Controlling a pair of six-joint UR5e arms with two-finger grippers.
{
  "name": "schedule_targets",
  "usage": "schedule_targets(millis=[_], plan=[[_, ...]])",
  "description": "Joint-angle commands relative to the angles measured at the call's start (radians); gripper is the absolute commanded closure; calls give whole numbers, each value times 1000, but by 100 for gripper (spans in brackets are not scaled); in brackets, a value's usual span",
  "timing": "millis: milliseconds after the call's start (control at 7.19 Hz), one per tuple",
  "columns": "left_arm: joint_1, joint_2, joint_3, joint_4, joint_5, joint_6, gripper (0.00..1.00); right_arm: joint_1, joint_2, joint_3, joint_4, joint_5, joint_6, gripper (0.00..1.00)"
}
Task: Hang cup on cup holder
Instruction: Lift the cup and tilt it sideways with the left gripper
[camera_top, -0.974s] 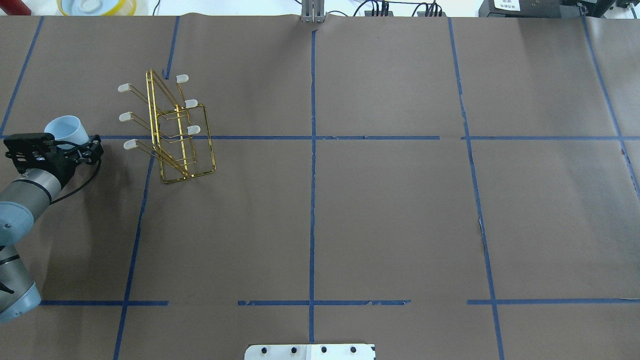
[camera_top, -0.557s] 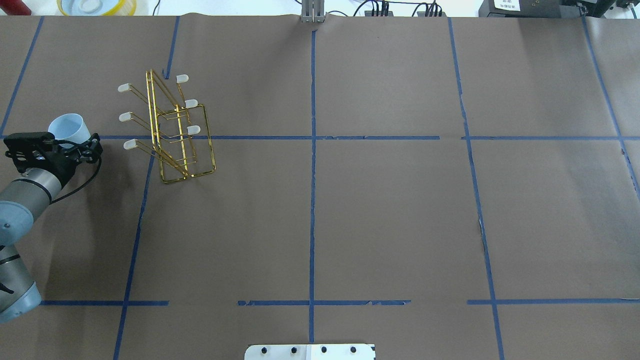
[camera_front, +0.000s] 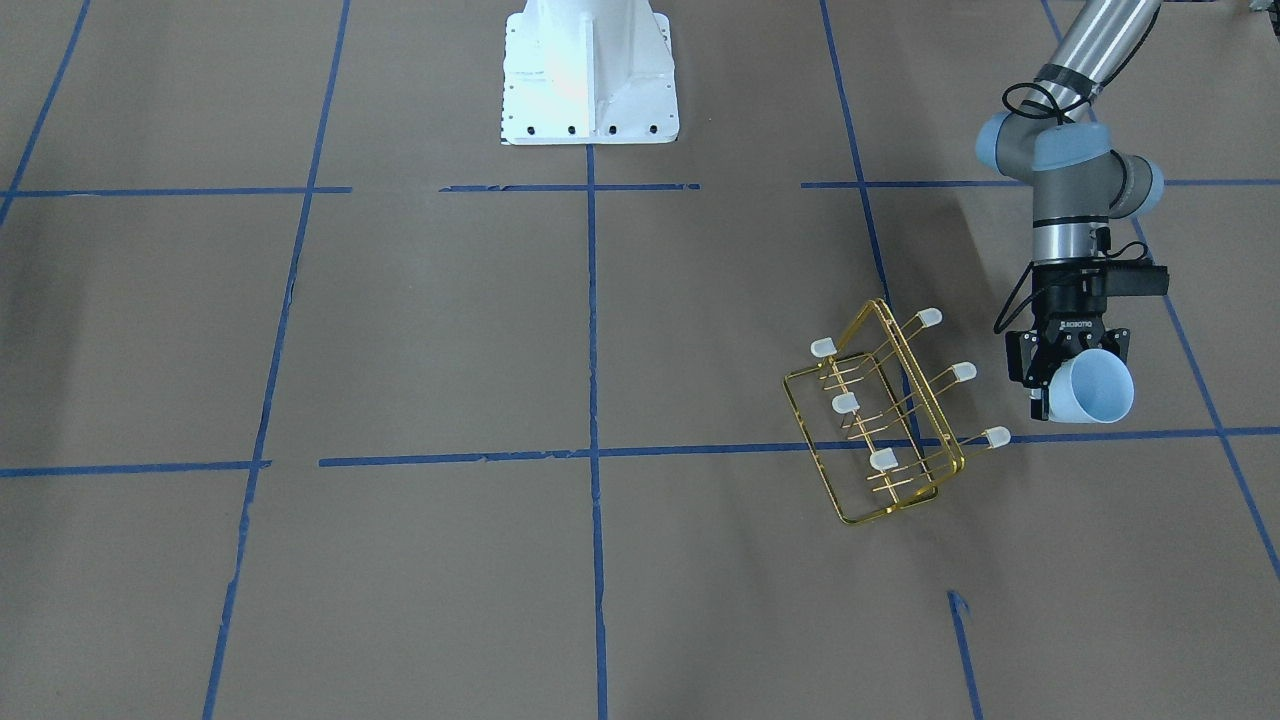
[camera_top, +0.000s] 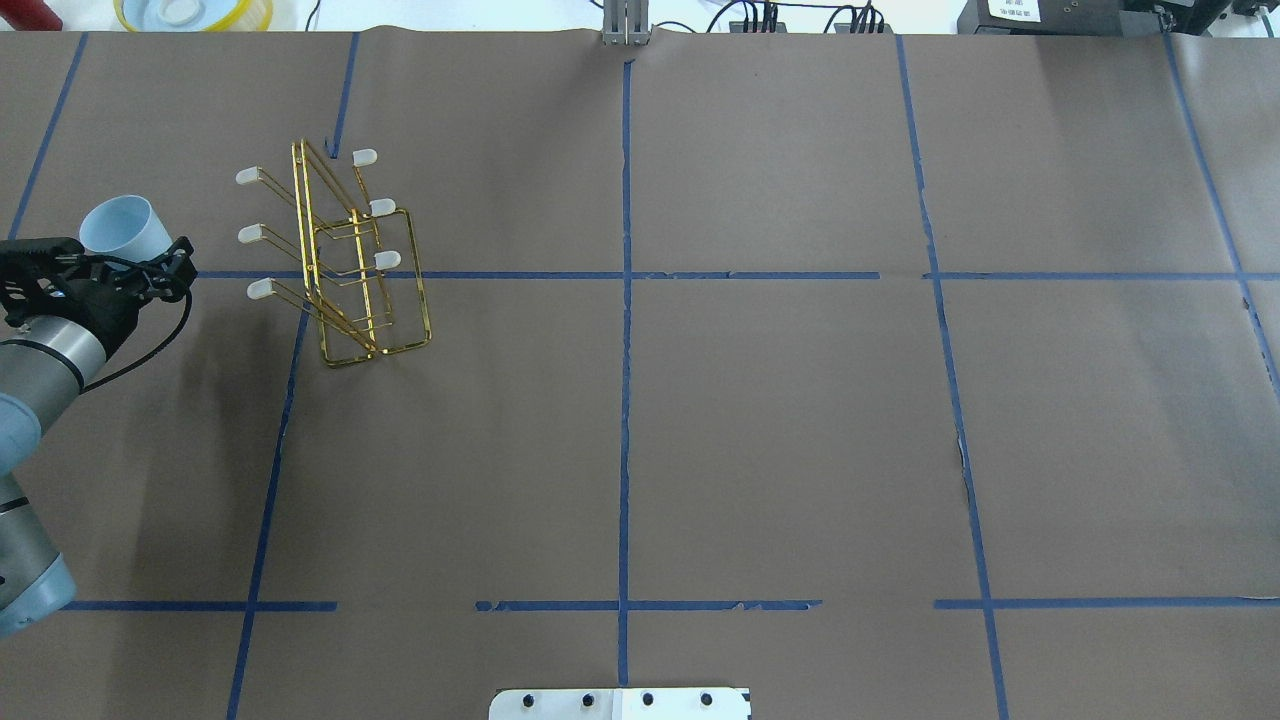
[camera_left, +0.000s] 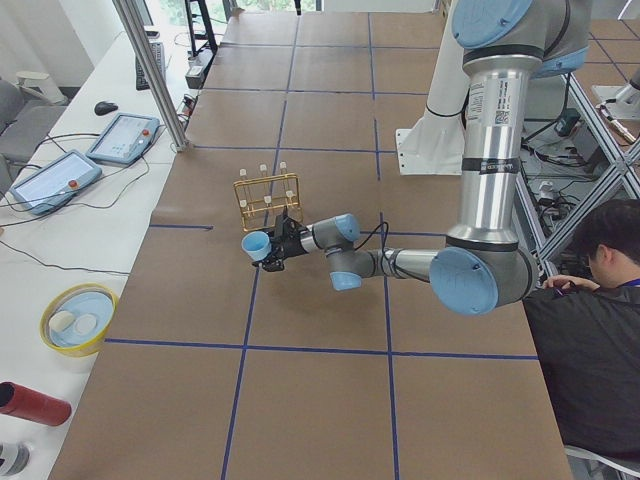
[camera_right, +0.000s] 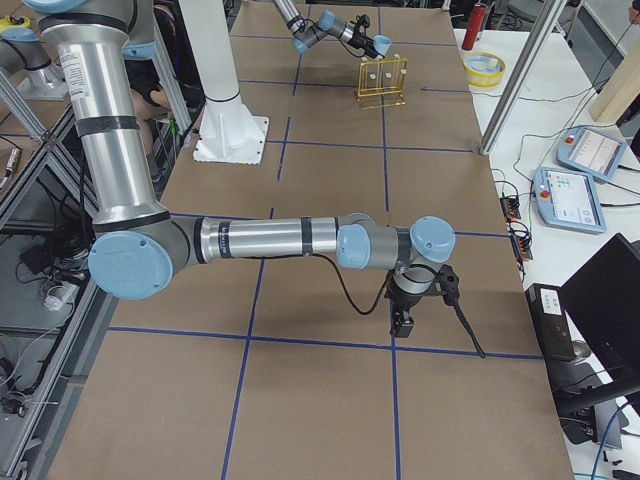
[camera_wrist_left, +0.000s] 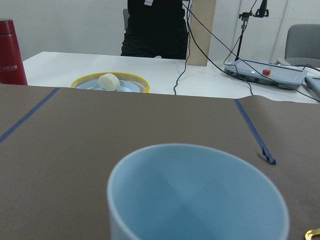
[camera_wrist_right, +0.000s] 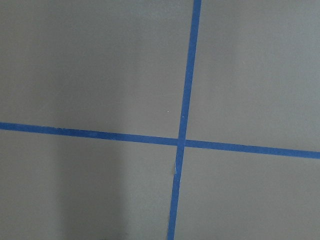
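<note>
The pale blue cup (camera_top: 117, 228) is held in my left gripper (camera_top: 112, 262), which is shut on it, above the table's left edge. Its open mouth faces toward the wrist. The cup also shows in the front view (camera_front: 1096, 390) and fills the bottom of the left wrist view (camera_wrist_left: 197, 195). The gold wire cup holder (camera_top: 345, 262) stands to the right of the cup, apart from it, with its capped prongs pointing toward the cup; no cup hangs on it (camera_front: 880, 425). My right gripper (camera_right: 401, 322) shows in the exterior right view and just at the top edge of the left view, low over bare table. It is open.
A yellow-rimmed bowl (camera_top: 190, 12) and a red bottle (camera_wrist_left: 11, 52) sit on the white bench beyond the table's far edge. The white robot base (camera_front: 590, 70) stands at the near edge. An operator (camera_left: 590, 300) sits beside the robot.
My left gripper has moved up with the cup. The cup holder has not moved.
</note>
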Motion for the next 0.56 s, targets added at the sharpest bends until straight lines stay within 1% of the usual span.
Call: schedule_targets(millis=[0, 139, 278, 418], plan=[[-2, 77, -170, 34, 4, 177, 76, 0, 0, 0, 0, 0, 0, 0], [-5, 125, -259, 78, 7, 193, 75, 0, 0, 0, 0, 0, 0, 0], [-5, 154, -336, 179, 11, 225, 87, 0, 0, 0, 0, 0, 0, 0], [-7, 156, -395, 228, 11, 314, 89, 0, 0, 0, 0, 0, 0, 0]])
